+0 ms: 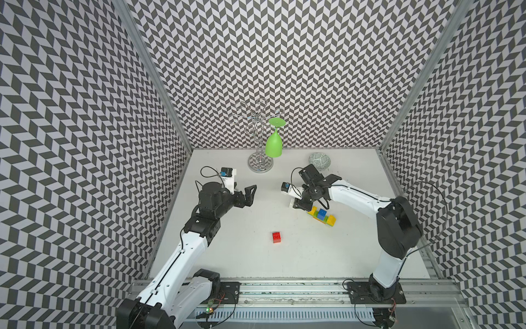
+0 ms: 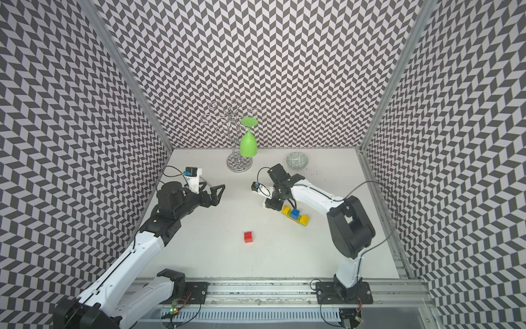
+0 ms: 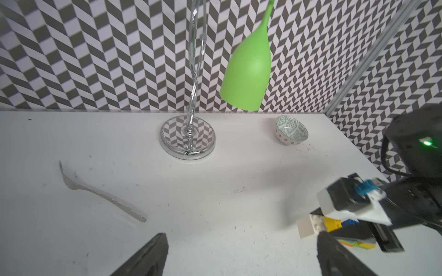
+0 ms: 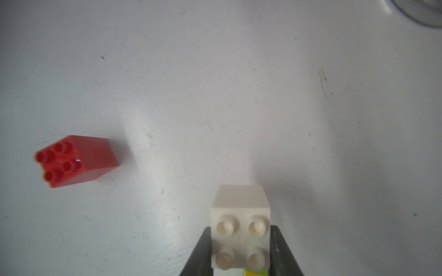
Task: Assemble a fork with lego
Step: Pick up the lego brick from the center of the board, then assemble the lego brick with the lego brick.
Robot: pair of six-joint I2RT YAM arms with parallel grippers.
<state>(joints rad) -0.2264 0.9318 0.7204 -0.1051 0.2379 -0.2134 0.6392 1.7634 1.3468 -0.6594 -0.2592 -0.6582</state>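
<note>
Table (image 1: pixel 256 265). Left gripper (image 1: pixel 252 195) wide open, empty. Right gripper (image 4: pixel 240 239) pinched on white brick (image 4: pixel 240 203); the grip is plainest in its wrist view. Plastic fork (image 3: pixel 100 193) lies ahead of left gripper, left wrist view only. Brick fork (image 1: pixel 323 216) just behind right tips, long axis slanting toward that arm's elbow. Red brick (image 1: pixel 276 237) loose, well apart.

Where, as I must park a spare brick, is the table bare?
Bare: the near strip between the red brick and the front rail; the middle, between the left gripper and right gripper. Crowded: around the half-built fork, whose white brick that gripper grips.
</note>
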